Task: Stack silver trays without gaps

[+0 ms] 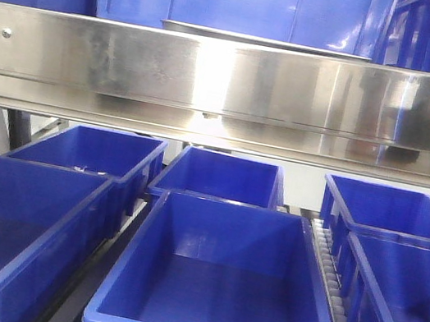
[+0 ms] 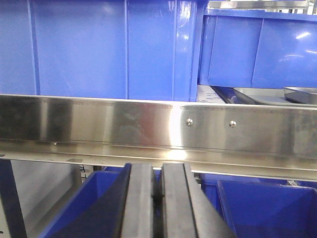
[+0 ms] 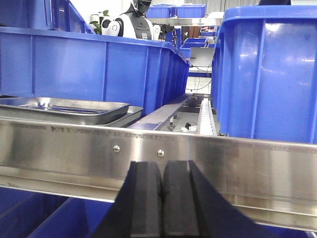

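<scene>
Both fingers pairs L (image 2: 157,198) / R (image 3: 161,198) pressed together, empty | silver trays (image 3: 64,109) overlapping behind shelf beam (image 3: 198,158)

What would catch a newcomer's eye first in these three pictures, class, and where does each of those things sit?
The broad steel shelf beam with its screws runs right across every view, shining under the light. Deep blue plastic bins crowd the level below it and stand above it as well. In the right wrist view, silver trays lie on the upper shelf just behind the beam, left of centre, while the shut right gripper sits low in the foreground, as the left gripper does in its own view.
</scene>
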Motion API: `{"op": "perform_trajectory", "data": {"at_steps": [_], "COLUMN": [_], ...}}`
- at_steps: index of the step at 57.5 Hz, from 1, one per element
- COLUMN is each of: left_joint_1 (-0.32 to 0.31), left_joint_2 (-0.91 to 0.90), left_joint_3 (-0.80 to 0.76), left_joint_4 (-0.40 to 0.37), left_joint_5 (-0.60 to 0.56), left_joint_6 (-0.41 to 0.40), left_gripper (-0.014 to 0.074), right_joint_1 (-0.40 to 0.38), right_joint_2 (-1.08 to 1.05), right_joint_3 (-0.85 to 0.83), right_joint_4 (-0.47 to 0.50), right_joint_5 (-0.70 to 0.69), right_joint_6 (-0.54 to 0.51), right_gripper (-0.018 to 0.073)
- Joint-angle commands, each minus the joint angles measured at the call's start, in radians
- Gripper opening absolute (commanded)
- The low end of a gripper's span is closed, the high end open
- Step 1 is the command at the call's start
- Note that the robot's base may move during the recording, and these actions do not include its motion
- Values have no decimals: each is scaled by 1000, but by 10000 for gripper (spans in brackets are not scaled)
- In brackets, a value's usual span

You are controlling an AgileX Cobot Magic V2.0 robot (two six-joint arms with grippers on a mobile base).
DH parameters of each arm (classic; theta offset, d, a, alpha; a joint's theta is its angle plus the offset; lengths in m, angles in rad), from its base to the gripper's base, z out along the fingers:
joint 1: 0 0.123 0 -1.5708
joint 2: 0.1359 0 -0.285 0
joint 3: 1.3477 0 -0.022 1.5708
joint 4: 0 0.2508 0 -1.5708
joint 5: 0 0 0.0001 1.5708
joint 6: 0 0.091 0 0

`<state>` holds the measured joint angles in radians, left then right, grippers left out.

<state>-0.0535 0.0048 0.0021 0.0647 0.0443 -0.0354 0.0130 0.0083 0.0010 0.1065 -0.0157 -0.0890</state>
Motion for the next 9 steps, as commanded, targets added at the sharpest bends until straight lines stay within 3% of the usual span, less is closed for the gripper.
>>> {"op": "perform_trajectory", "data": {"at_steps": [1, 9], "left_joint_1": [1, 1], "left_joint_2": [-5, -5], "left_joint_3": [-2, -2], "left_joint_4": [-6, -6], "left_joint_5": [-10, -10], "left_joint_6": [2, 2], "left_gripper": [-6, -6], "right_joint_1": [-5, -5], "right_joint_2": [-8, -8], "right_joint_3": [-1, -1], "right_joint_4": [-8, -8], "right_joint_5": [-23, -23], "right_joint_6": [-7, -7], "right_gripper": [-78, -78]}}
